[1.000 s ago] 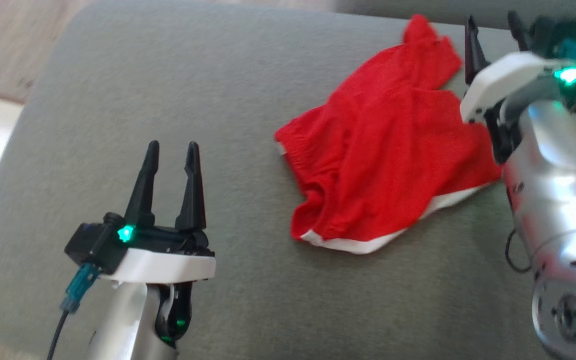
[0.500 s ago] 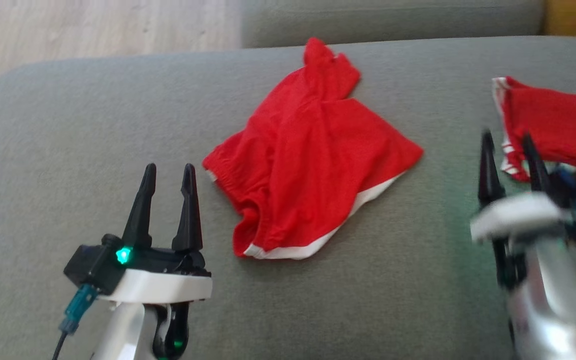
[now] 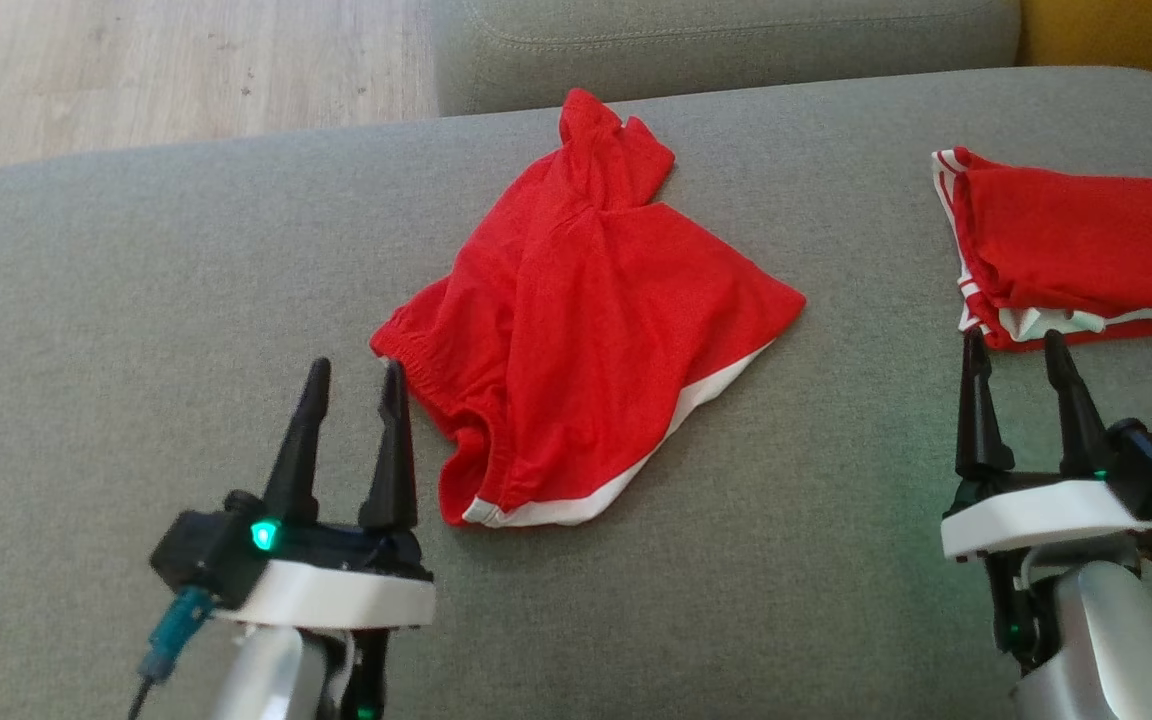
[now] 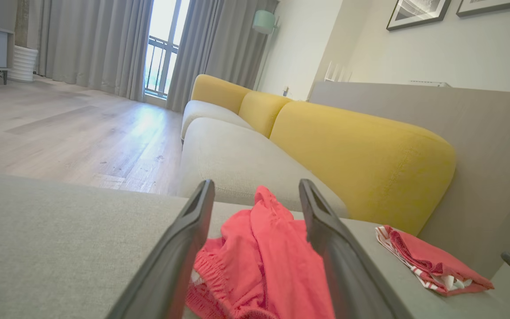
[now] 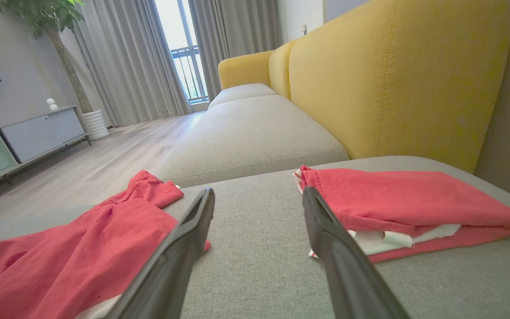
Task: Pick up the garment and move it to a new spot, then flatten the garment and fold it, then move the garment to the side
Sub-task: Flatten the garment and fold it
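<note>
A rumpled red garment (image 3: 586, 320) with a white hem lies unfolded in the middle of the grey cushion (image 3: 136, 300); it shows too in the left wrist view (image 4: 259, 261) and the right wrist view (image 5: 82, 248). My left gripper (image 3: 353, 372) stands open just left of its near edge, nothing between the fingers. My right gripper (image 3: 1014, 345) is open at the lower right, its tips just short of a folded red garment (image 3: 1066, 245).
The folded red garment (image 5: 396, 208) with white stripes lies at the cushion's far right, near the yellow backrest (image 5: 392, 75). A second grey seat (image 3: 716, 40) lies beyond. Wooden floor (image 3: 166, 70) runs past the cushion's far left edge.
The head camera has swung right, so the whole scene has shifted left and the folded garment has come into view. My right gripper has moved from beside the rumpled garment to the lower right.
</note>
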Robot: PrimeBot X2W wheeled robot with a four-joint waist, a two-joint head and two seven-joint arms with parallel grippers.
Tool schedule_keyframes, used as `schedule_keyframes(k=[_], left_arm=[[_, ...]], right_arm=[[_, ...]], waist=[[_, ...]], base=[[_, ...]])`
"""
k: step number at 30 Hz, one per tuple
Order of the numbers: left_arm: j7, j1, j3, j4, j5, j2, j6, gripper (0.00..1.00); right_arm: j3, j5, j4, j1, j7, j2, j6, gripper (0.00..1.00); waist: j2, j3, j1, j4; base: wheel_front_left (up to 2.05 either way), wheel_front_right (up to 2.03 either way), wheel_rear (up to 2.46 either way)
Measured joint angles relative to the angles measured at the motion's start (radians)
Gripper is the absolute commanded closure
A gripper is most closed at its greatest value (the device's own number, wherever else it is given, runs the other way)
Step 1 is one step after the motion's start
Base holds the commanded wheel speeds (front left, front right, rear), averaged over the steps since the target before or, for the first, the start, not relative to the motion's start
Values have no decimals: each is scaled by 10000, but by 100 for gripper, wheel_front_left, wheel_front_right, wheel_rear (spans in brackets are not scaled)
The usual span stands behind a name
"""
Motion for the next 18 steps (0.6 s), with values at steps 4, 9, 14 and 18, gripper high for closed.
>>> schedule_keyframes(k=[4,9,14,18], left_arm=[[0,3,-652,502,130,21,-8,0],[10,-7,-1732,1321,130,217,-12,0],[259,-267,-2610,1954,-102,654,-82,0],[439,-633,-3030,2320,13,922,-82,0]], right_arm=[[-109,2,-171,17,4,0,0,0],[-127,79,-188,35,17,2,-2,0],[-127,163,-186,36,59,2,-2,0],[-169,163,-142,35,90,2,-2,0]], waist=[[0,36,0,46],[0,199,0,89],[0,362,1,73],[0,457,1,75]], base=[[0,0,0],[0,0,0],[0,0,0],[0,0,0]])
